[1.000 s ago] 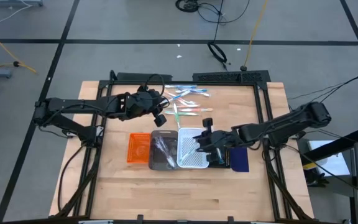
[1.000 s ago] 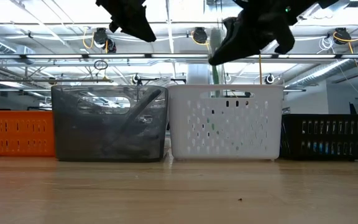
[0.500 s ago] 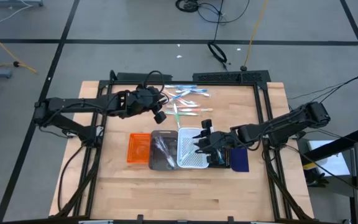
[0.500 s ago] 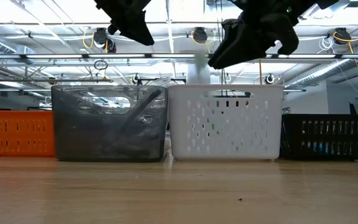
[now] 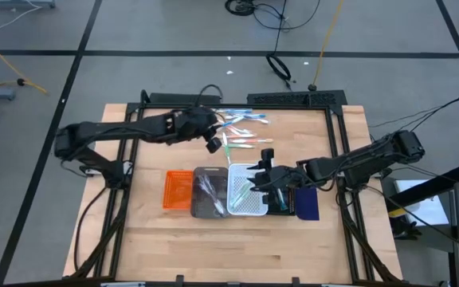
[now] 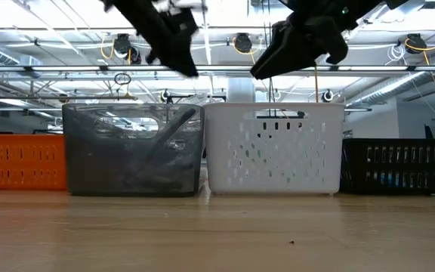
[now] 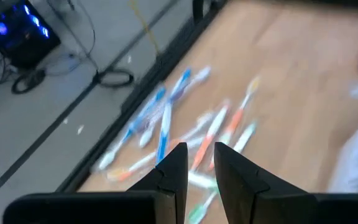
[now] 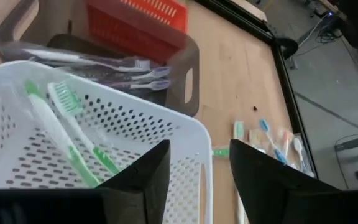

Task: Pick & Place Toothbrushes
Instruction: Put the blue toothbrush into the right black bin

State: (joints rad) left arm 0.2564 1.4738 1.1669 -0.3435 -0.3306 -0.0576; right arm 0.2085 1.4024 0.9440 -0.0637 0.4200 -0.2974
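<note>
Two grippers are at work over the wooden table [image 5: 174,239]. The right gripper [image 5: 255,180] hangs over the white tray [image 5: 245,209] just right of the frame's centre in the high view. Its fingers [image 8: 135,180] are partly open and empty, and between them the right wrist view shows two green toothbrushes [image 8: 73,140] lying in the white tray. The right arm reaches in from the right edge of the table, stretched low and nearly level towards the centre. In the low view this gripper sits at upper centre, above the white tray's rim.

The left gripper [image 5: 213,143] is above centre in the high view, at the near edge of the loose toothbrushes [image 5: 241,131] scattered at the table's upper middle. In the left wrist view its fingers [image 7: 173,171] stand only a narrow gap apart with nothing between them, pointing down at the blurred pile of blue, orange, green and white toothbrushes. The left arm comes in from the table's left side, angled up towards the pile.

Four trays sit in a row below centre: the orange tray [image 5: 175,190], the grey tray [image 5: 209,193] holding clear toothbrushes [image 8: 104,65], the white tray, then a dark tray [image 6: 399,170] under the right arm.
</note>
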